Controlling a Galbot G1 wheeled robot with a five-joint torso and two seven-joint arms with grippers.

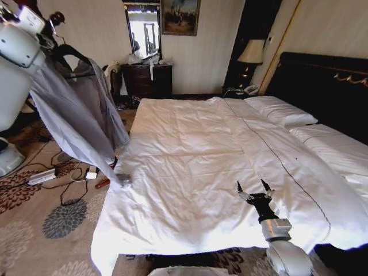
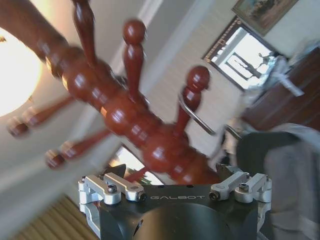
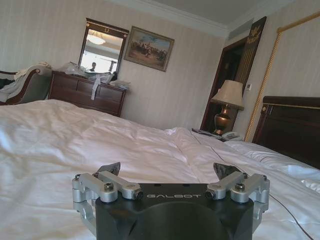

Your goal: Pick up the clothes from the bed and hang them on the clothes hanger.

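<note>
White linen covers the bed (image 1: 190, 155), which fills the middle and right of the head frame and carries no garment now. We see the grey-blue jacket (image 1: 77, 118) already off it, draped on the black clothes hanger (image 1: 68, 54) at the upper left, its hem trailing low toward the carpet beside the mattress edge. We judge the fabric thin, light and limp: it will sag, slide on smooth shoulders and snag easily, so the firm places to grip are the collar or the hanger itself, not a loose sleeve. In the left wrist view the reddish-brown coat stand (image 2: 135, 115) sits just before the left gripper (image 2: 172, 172), whose jaws look spread with nothing clearly between them, though blur makes this uncertain. Lower right in the head frame, the right gripper (image 1: 253, 187) hovers over the sheet, fingers wide and empty.
</note>
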